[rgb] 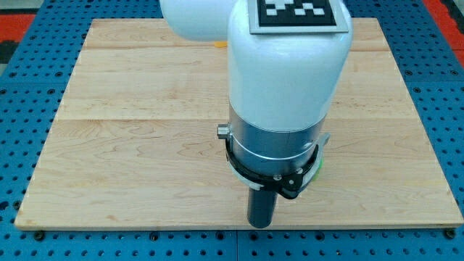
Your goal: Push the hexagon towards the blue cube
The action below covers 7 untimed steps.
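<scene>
My tip (259, 225) rests on the wooden board (130, 145) near its bottom edge, a little right of centre. The white and grey arm body (286, 87) covers the middle of the board. No blue cube shows. No hexagon can be made out. A small yellow-orange sliver of a block (220, 45) peeks out at the arm's left edge near the view's top. A thin green sliver (320, 170) shows at the right edge of the arm's flange, up and right of the tip. The shapes of both are hidden by the arm.
The board lies on a blue perforated table (29, 145). A black-and-white marker tag (296, 13) sits on top of the arm. A red surface (18, 18) shows at the view's top left corner.
</scene>
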Each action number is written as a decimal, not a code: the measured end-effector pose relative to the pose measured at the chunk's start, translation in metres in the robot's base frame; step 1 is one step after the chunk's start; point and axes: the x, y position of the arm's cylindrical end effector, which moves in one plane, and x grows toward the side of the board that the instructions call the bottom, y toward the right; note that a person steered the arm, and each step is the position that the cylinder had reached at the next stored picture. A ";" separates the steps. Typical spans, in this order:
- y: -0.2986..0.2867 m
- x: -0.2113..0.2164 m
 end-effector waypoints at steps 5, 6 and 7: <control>0.139 -0.078; 0.148 -0.174; 0.194 -0.265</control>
